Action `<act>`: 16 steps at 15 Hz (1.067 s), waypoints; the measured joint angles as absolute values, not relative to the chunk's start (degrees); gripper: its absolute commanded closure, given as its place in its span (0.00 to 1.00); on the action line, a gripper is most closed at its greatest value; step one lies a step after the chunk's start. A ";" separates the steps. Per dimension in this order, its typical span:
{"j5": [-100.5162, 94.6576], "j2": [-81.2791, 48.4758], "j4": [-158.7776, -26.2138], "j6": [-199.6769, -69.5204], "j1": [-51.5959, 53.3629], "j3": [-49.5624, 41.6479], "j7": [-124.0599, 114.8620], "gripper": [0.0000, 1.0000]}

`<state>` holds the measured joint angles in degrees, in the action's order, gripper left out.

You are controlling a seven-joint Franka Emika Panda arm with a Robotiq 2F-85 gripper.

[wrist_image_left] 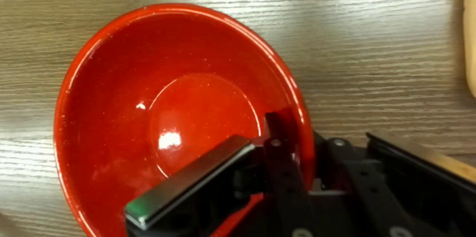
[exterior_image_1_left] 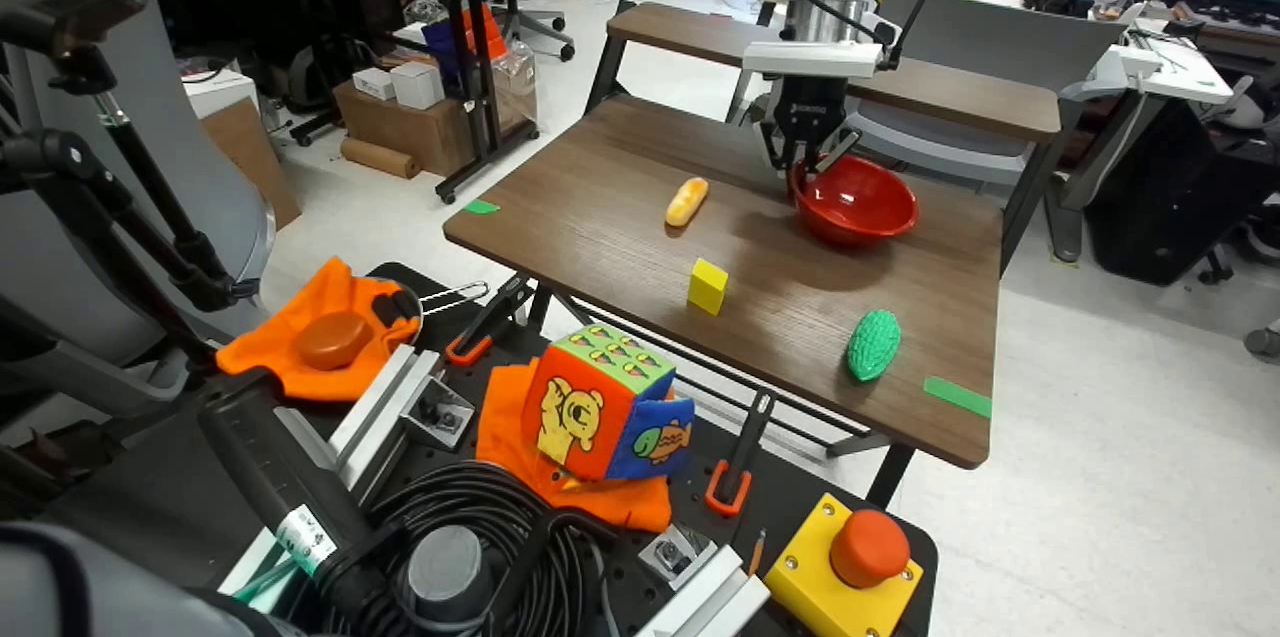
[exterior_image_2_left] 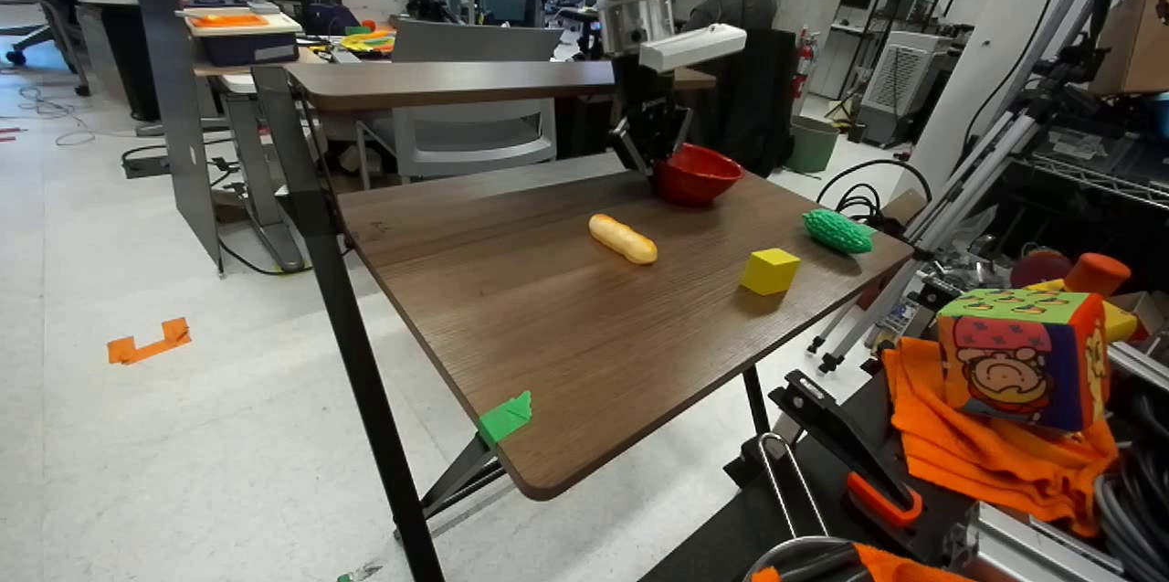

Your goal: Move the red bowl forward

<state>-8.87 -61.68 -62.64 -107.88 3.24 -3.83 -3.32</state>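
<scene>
The red bowl (exterior_image_1_left: 862,202) is round and glossy and sits at the far side of the brown table. It also shows in an exterior view (exterior_image_2_left: 701,173) and fills the left of the wrist view (wrist_image_left: 178,54). My gripper (exterior_image_1_left: 805,172) points down at the bowl's rim, as it does in an exterior view (exterior_image_2_left: 652,169). In the wrist view the gripper (wrist_image_left: 301,133) straddles the rim, one finger inside and one outside, closed close on the wall. The outer fingertip is hidden behind the rim. I cannot tell whether the bowl's base touches the table.
A bread-like yellow roll (exterior_image_1_left: 687,202), a yellow block (exterior_image_1_left: 708,285) and a green corn-shaped object (exterior_image_1_left: 874,345) lie on the table (exterior_image_1_left: 600,177). A raised shelf (exterior_image_1_left: 960,97) runs along the far edge behind the bowl. Green tape (exterior_image_1_left: 958,395) marks the near corners.
</scene>
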 measured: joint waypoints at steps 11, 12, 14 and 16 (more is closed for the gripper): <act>-15.92 -48.34 -75.97 -109.05 7.46 -3.19 2.94 0.98; -17.56 -46.45 -78.98 -110.48 8.73 -2.92 3.09 0.98; -20.54 -43.23 -84.95 -114.59 11.00 -2.05 3.17 0.98; -22.92 -40.38 -91.08 -119.21 12.84 -0.63 3.39 0.98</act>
